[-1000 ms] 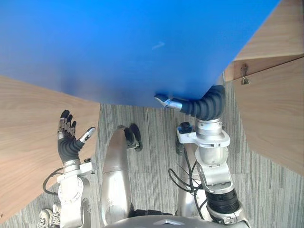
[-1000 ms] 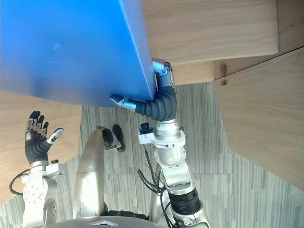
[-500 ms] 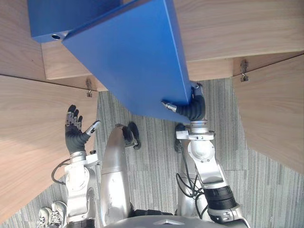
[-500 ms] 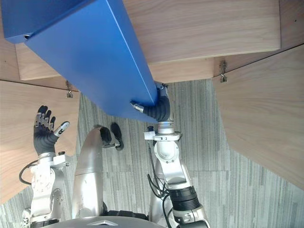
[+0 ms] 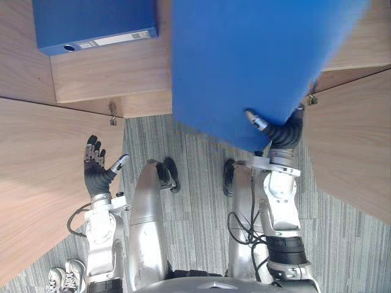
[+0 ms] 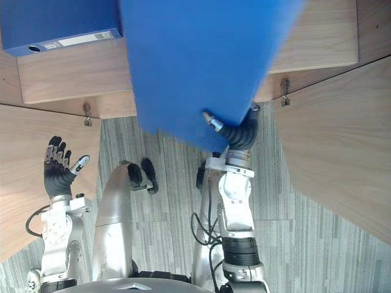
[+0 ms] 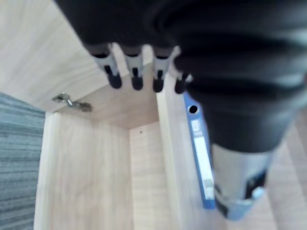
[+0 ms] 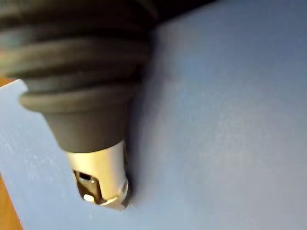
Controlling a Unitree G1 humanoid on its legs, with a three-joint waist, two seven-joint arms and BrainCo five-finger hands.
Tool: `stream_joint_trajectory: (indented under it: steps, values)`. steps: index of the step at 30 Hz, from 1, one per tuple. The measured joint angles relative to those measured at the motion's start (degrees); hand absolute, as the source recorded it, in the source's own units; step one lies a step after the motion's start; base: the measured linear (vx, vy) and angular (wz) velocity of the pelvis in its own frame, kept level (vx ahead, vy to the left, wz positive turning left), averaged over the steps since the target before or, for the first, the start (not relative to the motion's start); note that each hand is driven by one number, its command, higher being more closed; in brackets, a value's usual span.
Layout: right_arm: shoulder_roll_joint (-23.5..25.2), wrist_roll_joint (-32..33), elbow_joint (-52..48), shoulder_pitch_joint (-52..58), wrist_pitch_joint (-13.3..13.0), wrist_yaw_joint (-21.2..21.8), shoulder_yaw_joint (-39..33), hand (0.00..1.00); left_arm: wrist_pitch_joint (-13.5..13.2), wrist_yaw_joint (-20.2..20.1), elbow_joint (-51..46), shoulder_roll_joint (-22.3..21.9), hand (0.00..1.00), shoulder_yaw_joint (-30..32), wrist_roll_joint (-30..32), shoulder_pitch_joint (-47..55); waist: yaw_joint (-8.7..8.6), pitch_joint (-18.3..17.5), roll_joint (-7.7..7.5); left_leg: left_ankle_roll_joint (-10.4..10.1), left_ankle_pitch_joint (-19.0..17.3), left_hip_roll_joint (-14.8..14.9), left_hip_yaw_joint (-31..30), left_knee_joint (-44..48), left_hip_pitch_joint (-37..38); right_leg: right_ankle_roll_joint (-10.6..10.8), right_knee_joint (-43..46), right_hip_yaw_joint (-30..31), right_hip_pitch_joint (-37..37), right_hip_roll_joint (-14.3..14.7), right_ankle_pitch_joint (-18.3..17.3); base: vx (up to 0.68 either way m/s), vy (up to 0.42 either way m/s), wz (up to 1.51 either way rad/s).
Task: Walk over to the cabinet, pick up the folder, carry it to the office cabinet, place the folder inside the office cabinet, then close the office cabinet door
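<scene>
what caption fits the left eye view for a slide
Right hand holds a blue folder by the wooden cabinet, a second folder lying inside; left hand open.

Bright, even, diffuse light falls across the scene. The wooden cabinet doors (image 5: 43, 183) and the grey carpet (image 6: 177, 183) are lit evenly, with only soft shade. The blue folder (image 5: 244, 61) is a flat, matte sheet with no glare. In the right wrist view it grades from pale to deeper blue. The cabinet interior (image 7: 86, 167) is bright, dimming a little toward its back corner.
</scene>
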Motion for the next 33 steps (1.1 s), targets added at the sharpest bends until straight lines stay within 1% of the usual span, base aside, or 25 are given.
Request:
stream_joint_trajectory:
  steps: [1,2,4,6,7,8,11,14,15,17,20,22,23,24,27,31,33]
  values:
    - [0.6,3.3,0.0,-1.3,-0.7,0.0,-0.7,1.00,0.0,0.0,-0.1,0.0,0.00,0.0,-0.5,0.0,-0.01,-0.1,0.17,0.0,0.0,0.0,-0.5,0.6,-0.6,-0.2,0.6,-0.3,-0.4,0.0,-0.1,-0.03,-0.018,0.05]
    - [0.9,4.5,0.0,-2.0,-1.0,0.0,-1.0,1.00,0.0,0.0,-0.2,0.0,0.00,0.0,-0.5,-0.1,0.03,-0.1,0.17,0.0,0.0,0.0,-0.5,0.8,-0.8,-0.3,0.9,-0.3,-0.6,0.0,-0.2,-0.04,-0.024,0.08]
    - [1.3,9.4,0.1,-4.3,-1.5,0.0,-1.4,1.00,0.0,0.0,-0.4,0.0,0.00,0.0,-1.1,-0.1,0.24,-0.1,0.17,-0.1,-0.1,0.0,-0.8,1.8,-1.0,-0.4,2.3,-0.3,-0.8,-0.1,-0.8,-0.06,-0.040,0.08]
    - [1.3,11.6,0.2,-5.6,-1.8,0.1,-1.5,1.00,0.0,0.0,-0.6,0.0,0.00,0.0,-1.6,-0.1,0.55,-0.3,0.45,-0.2,-0.1,0.0,-1.3,2.3,-1.4,-0.7,2.8,-0.5,-0.9,-0.1,-1.0,-0.10,-0.048,0.06]
    - [1.2,14.9,0.6,-6.8,-2.4,0.1,-1.6,1.00,0.0,0.0,-0.7,0.0,0.00,0.0,-2.0,-0.2,0.87,-0.5,0.54,-0.3,-0.1,-0.1,-1.7,2.6,-2.1,-0.8,3.4,-0.7,-1.5,-0.1,-1.1,-0.12,-0.054,0.08]
    - [1.2,15.6,0.9,-7.5,-2.5,0.1,-1.8,1.00,0.0,0.0,-0.7,0.0,0.00,0.0,-2.2,-0.2,1.02,-0.7,0.55,-0.6,0.0,-0.1,-1.9,2.6,-2.5,-0.8,3.6,-0.8,-2.0,-0.1,-1.1,-0.12,-0.063,0.10]
    - [0.9,23.6,5.9,-12.8,-2.8,0.1,-4.9,1.00,-0.1,0.3,-3.4,0.0,0.00,0.0,-3.0,-0.1,1.70,-0.9,0.58,-0.9,1.2,-0.3,-2.8,2.6,-4.2,-1.4,4.2,-1.6,-3.3,-0.2,-0.8,-0.07,-0.058,0.10]
    - [-0.3,29.1,8.5,-16.6,-2.9,-0.3,-7.4,1.00,-0.4,0.8,-4.9,0.0,0.00,0.0,-4.4,-0.2,2.39,-1.1,0.75,-1.3,2.1,-0.4,-3.9,2.5,-5.8,-1.8,4.4,-2.6,-4.5,-0.2,-0.6,-0.06,-0.063,0.09]
    - [-0.6,29.7,9.2,-17.5,-3.0,-0.5,-7.6,1.00,-0.4,1.1,-4.7,0.0,0.00,-0.1,-4.8,-0.2,2.40,-1.1,0.75,-1.5,2.3,-0.4,-4.0,2.4,-6.1,-1.9,4.4,-2.7,-4.7,-0.2,-0.6,-0.04,-0.047,0.06]
    - [-1.9,31.7,10.6,-20.5,-3.1,-0.8,-7.1,1.00,-0.7,2.1,-2.6,0.0,0.00,-0.7,-4.9,-1.3,2.47,-1.1,0.86,-1.7,2.7,-0.4,-4.5,2.4,-6.9,-2.1,4.4,-3.2,-5.2,-0.2,-0.5,-0.03,-0.035,0.06]
    - [-4.6,34.5,13.1,-26.9,-3.8,-1.4,-6.3,1.00,-0.9,3.1,6.1,0.0,0.00,-1.0,-4.8,-5.3,2.58,-1.1,0.87,-2.0,3.6,-0.4,-5.5,2.1,-8.2,-2.4,4.4,-4.1,-6.0,-0.3,-0.3,-0.03,-0.033,0.09]
    - [-6.4,37.5,17.1,-32.7,-4.7,-2.2,-5.9,1.00,-0.9,5.0,18.3,0.1,0.00,1.9,-5.4,-9.7,2.73,-1.1,0.84,-2.3,4.2,-0.4,-6.1,1.9,-9.1,-2.7,4.4,-4.9,-6.5,-0.3,-0.1,-0.03,-0.035,0.07]
    - [-6.8,38.1,18.0,-33.8,-5.0,-2.6,-5.9,1.00,-0.8,5.2,20.2,0.1,0.00,2.6,-6.3,-10.7,2.70,-1.1,0.84,-2.4,4.3,-0.4,-6.5,1.9,-9.6,-2.7,4.3,-5.3,-6.6,-0.3,-0.1,-0.03,-0.030,0.11]
    - [-7.7,39.9,19.3,-35.4,-5.5,-3.0,-5.9,1.00,-0.3,6.4,23.1,0.6,0.00,2.6,-7.3,-12.6,2.79,-1.1,0.83,-2.4,4.6,-0.5,-7.0,1.7,-10.1,-2.8,4.3,-5.8,-6.8,-0.4,-0.1,-0.03,-0.030,0.17]
    - [-8.2,42.7,22.1,-38.8,-6.0,-4.3,-5.9,1.00,-0.1,7.4,24.5,1.0,0.00,1.8,-7.3,-14.7,2.86,-1.1,0.81,-2.8,5.7,-1.2,-7.1,0.8,-10.8,-3.0,4.4,-6.1,-7.7,-1.1,0.0,-0.03,-0.027,0.15]
    - [-8.9,48.2,27.0,-42.9,-6.4,-5.8,-7.1,1.00,-0.1,7.8,24.7,1.3,0.00,1.8,-7.8,-14.8,3.08,-1.1,0.77,-3.4,6.4,-1.3,-8.3,0.2,-11.9,-3.3,3.9,-7.3,-8.1,-1.1,0.2,-0.02,-0.015,0.07]
    - [-9.9,50.3,27.3,-45.5,-7.2,-6.8,-8.0,1.00,-0.1,8.0,24.9,1.3,0.00,1.7,-8.4,-14.7,3.14,-1.1,0.73,-3.5,6.9,-1.5,-8.5,0.0,-13.0,-3.5,3.9,-7.6,-9.1,-1.2,0.3,-0.01,0.001,0.06]
